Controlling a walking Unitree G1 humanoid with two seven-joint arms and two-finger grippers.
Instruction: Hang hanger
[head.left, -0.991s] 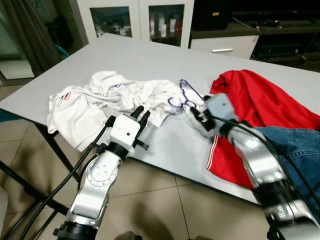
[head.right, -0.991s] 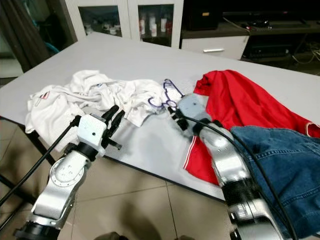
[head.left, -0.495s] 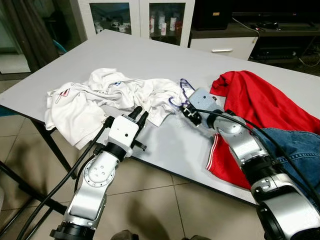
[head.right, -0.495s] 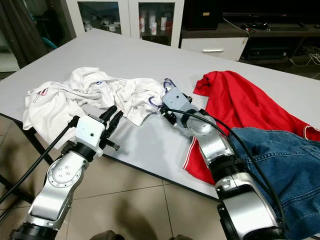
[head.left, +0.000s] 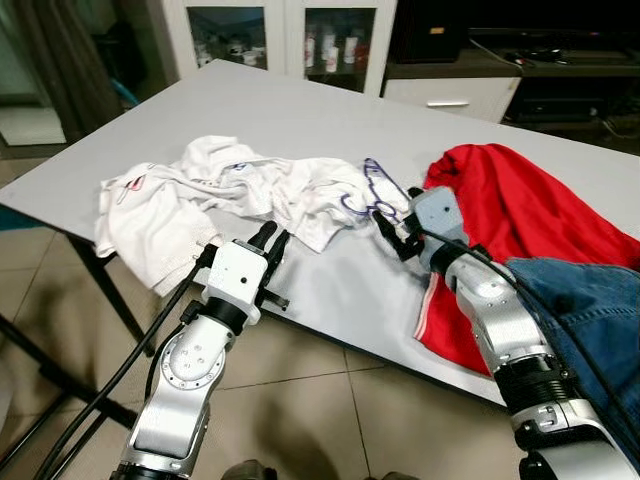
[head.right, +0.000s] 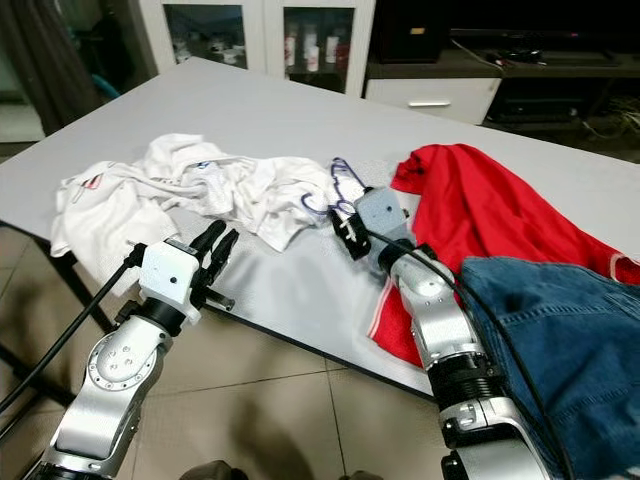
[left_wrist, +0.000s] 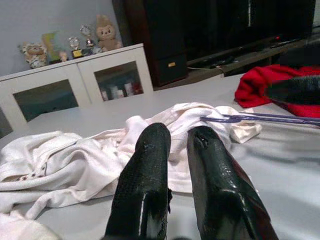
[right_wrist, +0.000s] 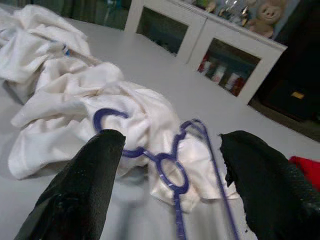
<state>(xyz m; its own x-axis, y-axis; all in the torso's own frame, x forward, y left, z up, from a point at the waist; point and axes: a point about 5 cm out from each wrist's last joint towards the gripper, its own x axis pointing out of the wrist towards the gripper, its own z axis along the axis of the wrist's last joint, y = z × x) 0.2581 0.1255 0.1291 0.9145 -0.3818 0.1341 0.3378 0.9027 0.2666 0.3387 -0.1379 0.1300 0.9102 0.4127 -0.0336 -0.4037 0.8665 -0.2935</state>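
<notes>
Indoors, grey table (head.left: 330, 110) before white cabinets (head.left: 290, 40); right jaws apart, left jaws nearly together.

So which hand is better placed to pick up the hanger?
Right. The right hand is open beside the purple hanger on the white shirt; the left hand is nearly shut, farther off.

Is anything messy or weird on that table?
Yes. The white shirt lies crumpled in a heap, with the purple hanger lying on its folds instead of hanging. The red shirt and jeans slump on the table. The right tool is open before the hanger.
</notes>
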